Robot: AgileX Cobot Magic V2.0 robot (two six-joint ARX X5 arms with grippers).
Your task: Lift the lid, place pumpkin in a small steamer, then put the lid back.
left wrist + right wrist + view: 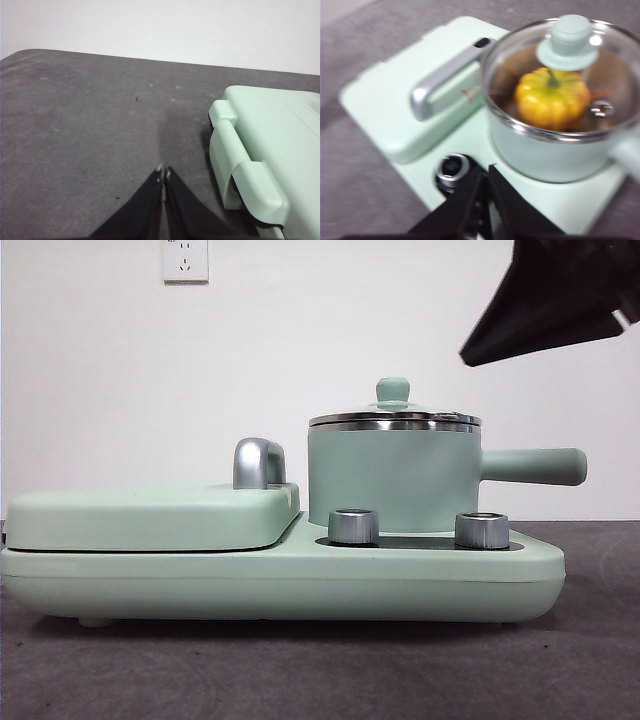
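Nearest me, two silver knobs (353, 526) stand on the front of the wide flat mint-green appliance base (280, 575). On its right half sits the mint-green cylindrical small steamer (392, 480), its long straight handle pointing right. The round clear glass lid (555, 95) with its mint-green knob rests on the steel rim, and through it I see the glossy yellow-orange ribbed pumpkin (552, 100) inside the pot. To the left lies the flat rectangular mint-green cover (150, 515) with its chrome handle (258, 462). My right gripper (485, 172) hovers above the base, tilted down, jaws together, though that view is somewhat blurred. My left gripper (163, 172) hangs over the grey table (80, 140) beside the appliance, jaws closed and empty.
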